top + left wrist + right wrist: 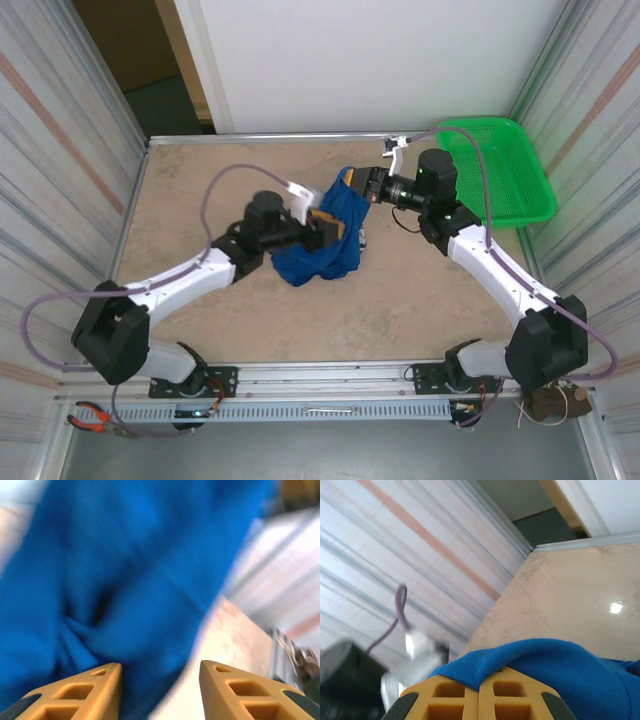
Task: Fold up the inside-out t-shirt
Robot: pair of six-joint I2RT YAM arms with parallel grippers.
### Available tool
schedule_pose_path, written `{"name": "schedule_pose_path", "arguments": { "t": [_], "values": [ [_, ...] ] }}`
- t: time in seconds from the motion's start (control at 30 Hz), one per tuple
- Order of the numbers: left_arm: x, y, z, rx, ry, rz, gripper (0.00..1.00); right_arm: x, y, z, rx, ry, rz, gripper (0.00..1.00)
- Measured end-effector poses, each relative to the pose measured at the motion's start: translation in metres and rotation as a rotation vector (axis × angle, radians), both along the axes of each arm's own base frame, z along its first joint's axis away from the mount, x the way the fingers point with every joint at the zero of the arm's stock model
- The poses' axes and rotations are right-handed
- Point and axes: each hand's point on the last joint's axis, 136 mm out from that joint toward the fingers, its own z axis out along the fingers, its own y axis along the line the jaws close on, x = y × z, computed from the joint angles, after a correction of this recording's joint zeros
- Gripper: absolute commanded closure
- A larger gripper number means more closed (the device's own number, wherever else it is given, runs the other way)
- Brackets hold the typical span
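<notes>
Two arms reach in from the near edge of the tabletop (400,310). The left gripper (160,667) has its fingers apart at the left side of the blue t-shirt (325,252). Through the blur it is hard to say whether cloth lies between them. The t-shirt is bunched mid-tabletop, its upper edge lifted. The right gripper (479,680) is closed tight, pinching that edge. Farthest off, a green basket (500,165) sits in the right corner.

The t-shirt (330,250) is royal blue, the basket (505,175) green, the table (400,300) mottled beige.
</notes>
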Motion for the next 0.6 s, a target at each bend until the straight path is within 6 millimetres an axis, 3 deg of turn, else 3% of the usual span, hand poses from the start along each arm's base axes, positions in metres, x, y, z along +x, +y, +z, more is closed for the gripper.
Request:
{"name": "schedule_pose_path", "arguments": {
  "t": [0.13, 0.2, 0.3, 0.4, 0.47, 0.6],
  "values": [
    [-0.034, -0.035, -0.029, 0.03, 0.041, -0.111, 0.44, 0.01, -0.007, -0.015, -0.012, 0.035, -0.03, 1.0],
    [-0.035, -0.033, -0.033, 0.035, 0.038, -0.101, 0.42, 0.011, -0.012, -0.024, -0.019, 0.057, -0.038, 1.0],
    [-0.024, -0.015, -0.03, 0.034, 0.021, -0.032, 0.4, 0.011, -0.019, -0.03, -0.02, 0.072, -0.037, 1.0],
    [-0.004, 0.018, -0.002, 0.003, -0.038, 0.084, 0.39, 0.005, -0.026, -0.03, -0.014, 0.069, -0.025, 1.0],
    [0.012, 0.042, 0.028, -0.042, -0.099, 0.16, 0.42, -0.001, -0.03, -0.025, -0.006, 0.056, -0.01, 1.0],
    [0.04, 0.067, 0.063, -0.084, -0.165, 0.245, 0.49, -0.011, -0.029, -0.015, 0.005, 0.033, 0.021, 1.0]
  ]
}}
